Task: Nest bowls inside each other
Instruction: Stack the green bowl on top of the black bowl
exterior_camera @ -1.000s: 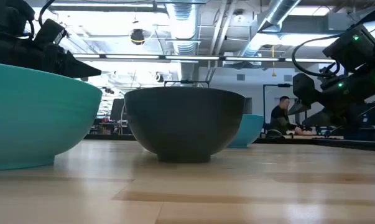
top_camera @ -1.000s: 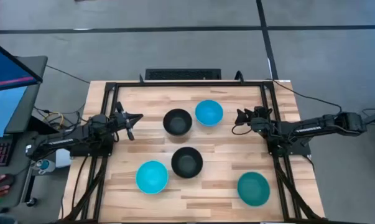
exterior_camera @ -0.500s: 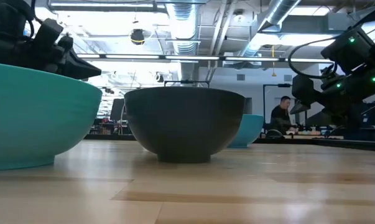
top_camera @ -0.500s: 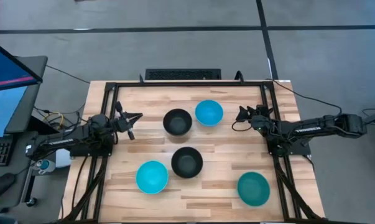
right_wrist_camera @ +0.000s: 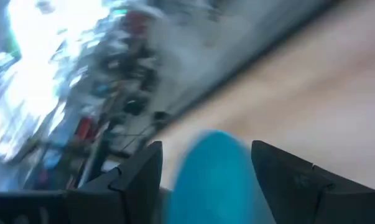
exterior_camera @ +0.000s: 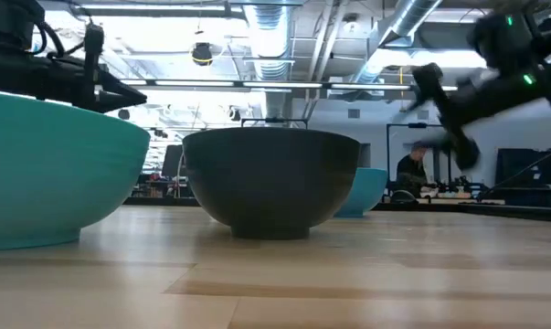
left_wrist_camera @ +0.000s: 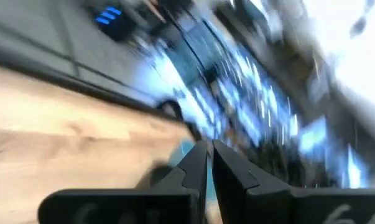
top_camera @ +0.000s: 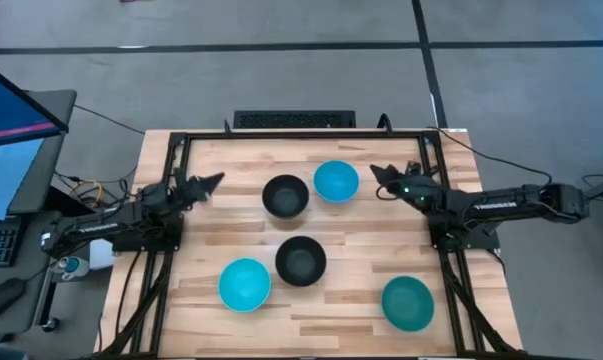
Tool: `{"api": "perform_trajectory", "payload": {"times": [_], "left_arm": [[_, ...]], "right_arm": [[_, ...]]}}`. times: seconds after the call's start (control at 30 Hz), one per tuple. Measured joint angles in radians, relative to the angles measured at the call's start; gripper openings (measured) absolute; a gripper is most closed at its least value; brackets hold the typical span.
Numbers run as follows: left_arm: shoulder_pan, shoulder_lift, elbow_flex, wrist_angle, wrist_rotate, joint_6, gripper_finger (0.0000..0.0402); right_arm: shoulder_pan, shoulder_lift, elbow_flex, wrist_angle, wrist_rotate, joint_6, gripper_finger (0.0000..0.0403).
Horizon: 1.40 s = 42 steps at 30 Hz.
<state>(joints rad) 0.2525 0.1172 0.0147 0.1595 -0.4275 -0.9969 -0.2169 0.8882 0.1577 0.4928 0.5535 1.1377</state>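
Five bowls sit upright on their bases on the wooden table. One black bowl and one cyan bowl are toward the far side. A second black bowl, a second cyan bowl and the teal-green bowl are nearer. My left gripper is shut and hovers left of the far black bowl. My right gripper is open, raised just right of the far cyan bowl, which shows between its fingers.
A black metal frame runs around the table's far, left and right sides. Bare wood lies between the bowls and along the near edge. A monitor stands off the table's left side. A person sits far back in the room.
My right gripper has moved left and toward the far edge, nearer the far cyan bowl, rising and tipping as it went. My left gripper has risen slightly and turned, and its fingers, spread apart before, now lie together. No bowl has moved.
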Motion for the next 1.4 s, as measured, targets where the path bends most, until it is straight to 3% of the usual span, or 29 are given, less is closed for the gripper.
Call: {"api": "perform_trajectory", "payload": {"times": [0.07,0.13,0.23,0.3,0.43,0.53,0.63,0.73,0.8,0.87,1.0,1.1,1.23,1.33,1.4], "left_arm": [[0.001,0.006,0.0,0.085,0.018,0.001,0.0014],[0.002,0.009,0.016,0.181,0.129,0.063,0.0014],[0.0,0.016,0.132,0.164,0.308,0.2,0.0014],[0.002,0.033,0.267,-0.022,0.318,0.297,0.0014],[0.001,0.165,0.571,-0.52,0.305,0.522,0.0013],[0.002,0.29,0.723,-0.756,0.298,0.59,0.0014],[0.001,0.392,0.8,-0.855,0.3,0.594,0.0014],[0.002,0.47,0.826,-0.859,0.334,0.619,0.0014],[0.001,0.505,0.827,-0.834,0.364,0.655,0.0014],[0.001,0.54,0.828,-0.828,0.368,0.689,0.0014],[0.002,0.589,0.827,-0.81,0.346,0.753,0.0014],[-0.007,0.605,0.828,-0.759,0.323,0.787,0.0014],[-0.023,0.602,0.828,-0.711,0.255,0.836,0.0014],[-0.025,0.592,0.828,-0.714,0.226,0.837,0.0014],[-0.025,0.59,0.828,-0.711,0.226,0.835,0.0014]], "right_arm": [[0.009,0.011,0.064,0.043,-0.042,-0.172,0.027],[0.01,0.008,0.163,0.054,-0.132,-0.358,0.027],[0.029,0.018,0.359,-0.166,-0.221,-0.599,0.027],[0.044,0.034,0.499,-0.436,-0.214,-0.783,0.027],[0.046,0.097,0.731,-0.871,-0.032,-1.049,0.027],[0.043,0.146,0.839,-0.98,0.006,-1.159,0.027],[0.045,0.164,0.925,-1.194,0.011,-1.032,0.027],[0.072,0.186,0.955,-1.655,-0.063,-0.818,0.027],[0.144,0.184,0.953,-1.88,-0.134,-0.623,0.027],[0.298,0.162,0.945,-2.042,-0.156,-0.407,0.027],[0.669,0.13,0.944,-2.054,-0.116,0.01,0.0262],[0.89,0.18,0.945,-2.071,-0.107,0.268,0.0249],[1.053,0.368,0.94,-2.012,-0.183,0.42,0.0228],[1.112,0.526,0.944,-1.948,-0.271,0.458,0.0212],[1.138,0.603,0.976,-2.012,-0.276,0.534,0.0204]]}}
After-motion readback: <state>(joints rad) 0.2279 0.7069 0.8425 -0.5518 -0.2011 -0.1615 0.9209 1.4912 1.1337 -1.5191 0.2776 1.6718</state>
